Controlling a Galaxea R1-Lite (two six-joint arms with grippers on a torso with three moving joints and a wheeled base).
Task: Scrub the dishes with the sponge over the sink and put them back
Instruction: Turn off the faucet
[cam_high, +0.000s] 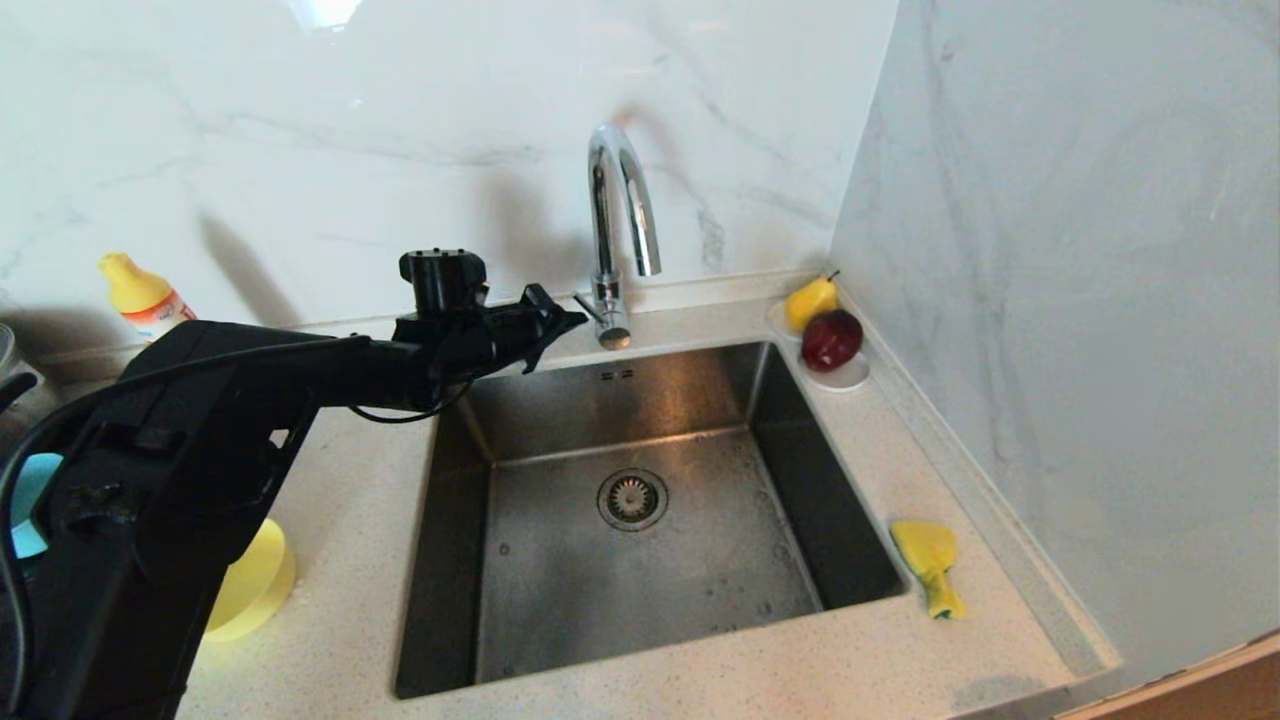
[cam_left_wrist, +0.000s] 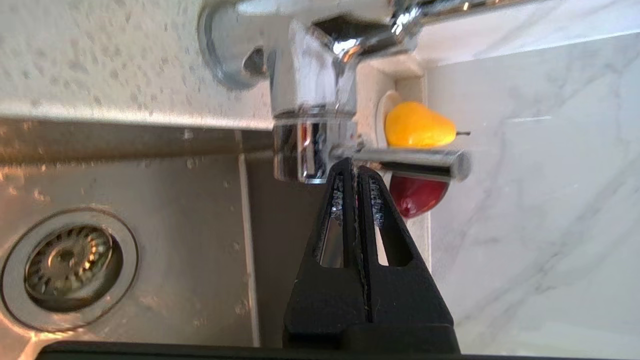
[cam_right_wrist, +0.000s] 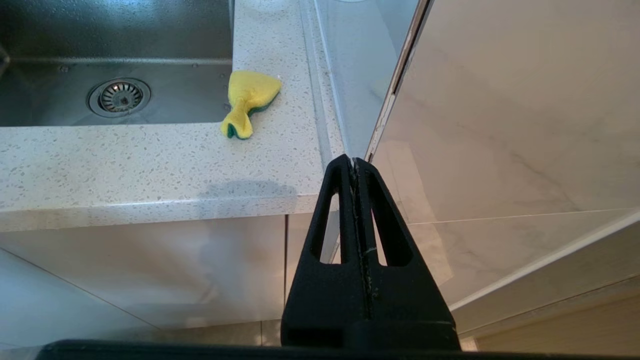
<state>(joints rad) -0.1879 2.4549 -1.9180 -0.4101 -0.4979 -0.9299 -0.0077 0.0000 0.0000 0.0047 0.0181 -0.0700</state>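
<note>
Two end effectors show, and only the left one is up over the work. The left end effector (cam_high: 572, 320) has its fingers pressed together with nothing between them, and its tip sits right at the thin lever handle (cam_left_wrist: 407, 163) of the chrome tap (cam_high: 620, 225), at the far rim of the sink (cam_high: 640, 400); whether tip and lever actually touch I cannot tell. The arm reaches in from the near left, crossing above the table (cam_high: 350, 560).

The right end effector (cam_right_wrist: 354, 162) hangs low off the near right corner of the table, in front of the cabinet face, its fingers likewise together and empty.

Below the left end effector the steel sink lies with the round drain strainer (cam_high: 632, 498) in the middle of its floor. On the table's right strip, near the sink's near right corner, lies the sponge (cam_high: 930, 562), yellow with a green edge, crumpled. In the far right corner two white saucers carry a yellow pear (cam_high: 810, 301) and a dark red fruit (cam_high: 831, 339), one on each, the fruits touching each other.

Left of the sink, partly hidden behind the left arm, the yellow bowl (cam_high: 255, 585) rests upside down on the table, and a sliver of the light blue bowl (cam_high: 30, 500) shows further left. A bottle with a yellow cap (cam_high: 145, 297) stands at the far left by the wall.
</note>
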